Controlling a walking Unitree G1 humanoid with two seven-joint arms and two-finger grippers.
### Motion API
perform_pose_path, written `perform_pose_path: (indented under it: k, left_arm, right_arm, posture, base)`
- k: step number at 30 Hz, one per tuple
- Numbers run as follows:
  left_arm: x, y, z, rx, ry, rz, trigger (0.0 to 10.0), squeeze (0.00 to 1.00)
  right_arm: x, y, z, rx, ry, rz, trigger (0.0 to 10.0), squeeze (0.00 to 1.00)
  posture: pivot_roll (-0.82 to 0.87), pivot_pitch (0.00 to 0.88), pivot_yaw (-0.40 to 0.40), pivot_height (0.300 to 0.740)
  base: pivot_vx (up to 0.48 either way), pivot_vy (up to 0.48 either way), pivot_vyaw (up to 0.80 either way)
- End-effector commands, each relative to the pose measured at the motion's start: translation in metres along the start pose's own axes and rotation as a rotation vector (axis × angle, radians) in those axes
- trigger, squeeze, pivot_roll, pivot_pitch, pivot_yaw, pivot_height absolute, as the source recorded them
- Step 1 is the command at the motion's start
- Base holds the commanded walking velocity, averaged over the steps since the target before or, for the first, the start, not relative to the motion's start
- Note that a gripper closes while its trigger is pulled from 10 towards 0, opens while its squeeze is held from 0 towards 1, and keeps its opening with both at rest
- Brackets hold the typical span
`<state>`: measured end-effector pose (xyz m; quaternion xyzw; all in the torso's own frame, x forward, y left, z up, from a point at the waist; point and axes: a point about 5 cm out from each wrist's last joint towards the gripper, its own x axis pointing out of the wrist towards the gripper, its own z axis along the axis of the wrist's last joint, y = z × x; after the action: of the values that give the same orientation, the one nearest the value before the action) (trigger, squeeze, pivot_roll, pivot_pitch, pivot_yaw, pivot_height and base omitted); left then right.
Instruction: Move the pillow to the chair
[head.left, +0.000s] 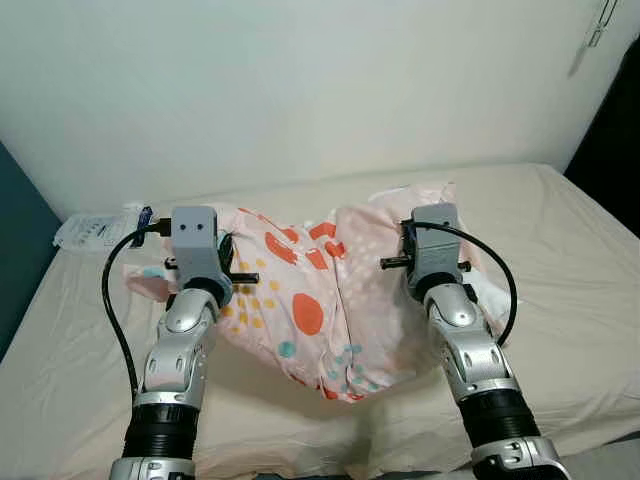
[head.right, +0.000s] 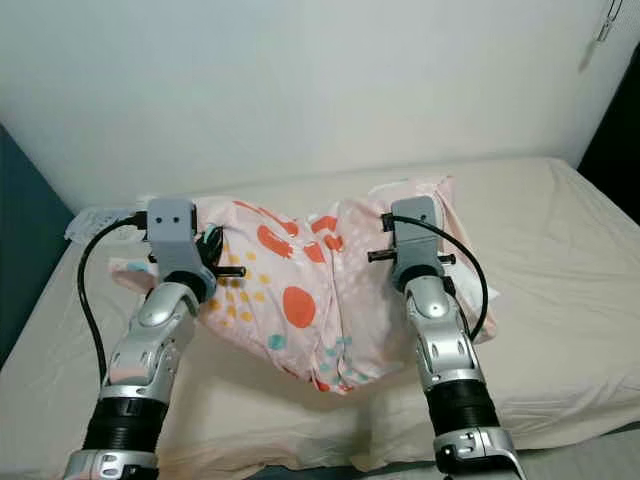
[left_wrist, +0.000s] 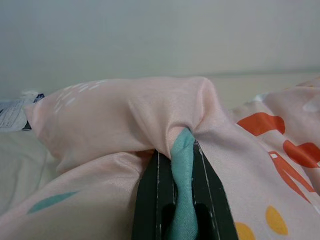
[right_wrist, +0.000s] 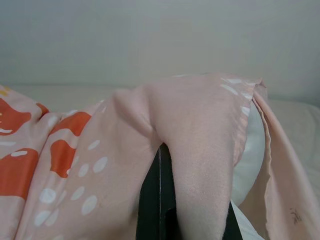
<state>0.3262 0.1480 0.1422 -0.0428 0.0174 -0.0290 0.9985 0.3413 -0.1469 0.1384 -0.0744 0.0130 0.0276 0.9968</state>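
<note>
Pillow (head.left: 320, 290) pinched by left tool (left_wrist: 182, 155), right tool (right_wrist: 167, 165); no legible writing.

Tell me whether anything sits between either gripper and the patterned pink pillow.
Nothing does. The left gripper is shut on a fold of the pink pillow with orange and teal spots, and the right gripper pinches its other end. It hangs between them above the beige bed.
</note>
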Motion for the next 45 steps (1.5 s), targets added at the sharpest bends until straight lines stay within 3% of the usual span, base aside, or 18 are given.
perform_pose_path:
  k: [1, 32, 45]
  left_arm:
    - [-0.0003, -0.0044, 0.0040, 0.018, -0.033, -0.017, 10.0, 0.00]
    - [0.0054, -0.0029, 0.0085, 0.042, -0.025, -0.035, 10.0, 0.00]
    - [-0.0029, 0.0019, -0.0003, -0.003, -0.041, 0.056, 10.0, 0.00]
  right_arm:
    - [0.0001, 0.0065, 0.0059, 0.026, -0.023, 0.028, 10.0, 0.00]
    - [-0.0050, 0.0131, 0.0006, 0.049, -0.008, 0.012, 10.0, 0.00]
    - [0.0047, 0.0057, 0.0084, -0.033, -0.011, 0.098, 10.0, 0.00]
  posture:
    - [0.02, 0.069, 0.032, 0.740]
    - [0.04, 0.073, 0.083, 0.740]
    - [0.01, 0.059, -0.055, 0.740]
  base:
    - [0.000, 0.000, 0.00]
    - [0.000, 0.000, 0.00]
    - [0.000, 0.000, 0.00]
